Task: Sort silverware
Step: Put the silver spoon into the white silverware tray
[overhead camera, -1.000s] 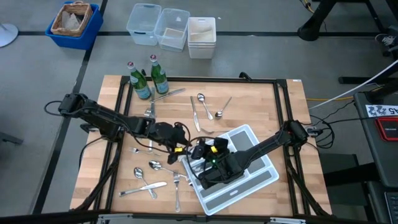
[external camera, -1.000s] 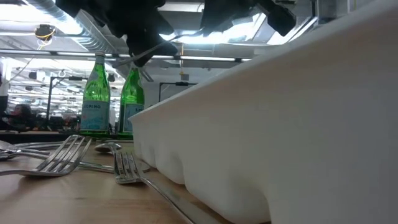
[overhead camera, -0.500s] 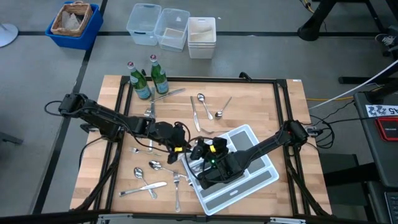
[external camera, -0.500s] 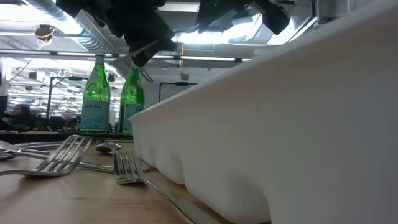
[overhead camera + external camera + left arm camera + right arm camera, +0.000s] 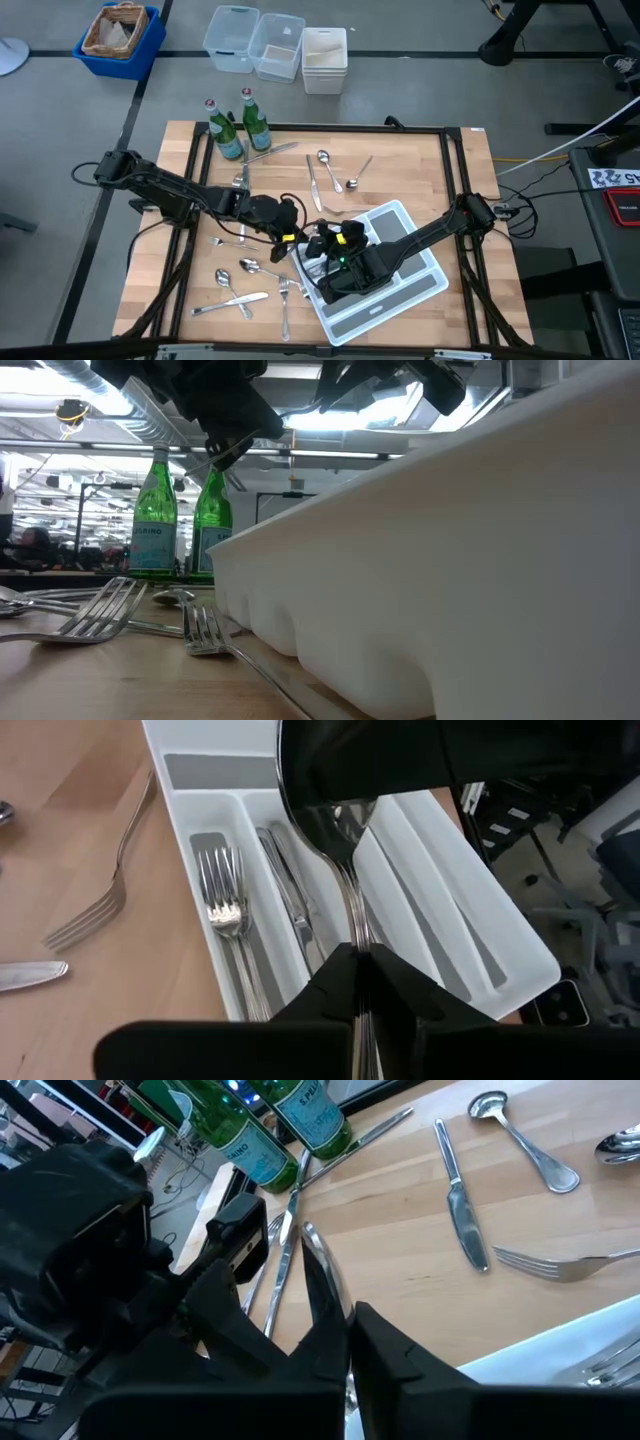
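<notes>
On the left of the light wooden table [image 5: 400,165], the dark left arm reaches from the table's left edge toward the middle. Near its far edge stand two green glass bottles [image 5: 238,125], with a knife lying just beside them. Loose shiny metal silverware [image 5: 240,285] lies scattered near the front left: spoons, forks and a knife, well apart from the bottles. More pieces, a knife, two spoons and a fork [image 5: 555,1263], lie on the bare wood toward the far middle.

The left gripper [image 5: 291,240] hangs just over the left end of the white plastic divided tray [image 5: 425,285], its fingers [image 5: 330,982] pressed together on the slim handle of a silver spoon [image 5: 340,825]. The spoon's bowl points away over the tray's compartments. Below it, one compartment holds several forks [image 5: 225,905] and the next holds knives [image 5: 290,900].

Right of that, the right gripper [image 5: 322,243] sits close against the left one above the same end of the tray, its fingers [image 5: 400,1355] narrowed onto the other end of the same spoon. The right arm stretches back over the tray to the table's right edge.
</notes>
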Robot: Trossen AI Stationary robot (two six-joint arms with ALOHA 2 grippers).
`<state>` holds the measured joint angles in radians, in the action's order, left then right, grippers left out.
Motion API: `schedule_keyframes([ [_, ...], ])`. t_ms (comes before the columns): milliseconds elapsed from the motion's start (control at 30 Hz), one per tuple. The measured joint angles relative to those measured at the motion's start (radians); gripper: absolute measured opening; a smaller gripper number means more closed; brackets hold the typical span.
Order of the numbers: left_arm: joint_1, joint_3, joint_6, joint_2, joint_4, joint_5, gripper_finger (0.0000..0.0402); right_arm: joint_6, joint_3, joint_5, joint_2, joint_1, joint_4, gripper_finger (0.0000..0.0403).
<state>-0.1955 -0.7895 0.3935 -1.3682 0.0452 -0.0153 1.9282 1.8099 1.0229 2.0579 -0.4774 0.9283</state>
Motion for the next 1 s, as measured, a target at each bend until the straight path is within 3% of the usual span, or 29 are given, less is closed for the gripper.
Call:
schedule_keyframes([
  [533,-0.001,0.000,0.022,0.000,-0.007,-0.001,0.0000,0.003,0.000,-0.059,0.000,0.000,-0.007,0.0061],
  [667,0.000,0.000,0.035,0.000,-0.013,0.000,0.0001,0.002,0.000,-0.135,-0.001,-0.001,0.021,0.0062],
  [833,0.000,-0.001,0.061,0.001,-0.014,0.000,0.0001,0.001,0.000,-0.313,-0.006,-0.001,0.072,0.0062],
  [1000,0.000,-0.001,0.082,0.001,-0.045,0.000,0.0001,-0.012,0.008,-0.373,-0.008,-0.001,0.113,0.0062],
])
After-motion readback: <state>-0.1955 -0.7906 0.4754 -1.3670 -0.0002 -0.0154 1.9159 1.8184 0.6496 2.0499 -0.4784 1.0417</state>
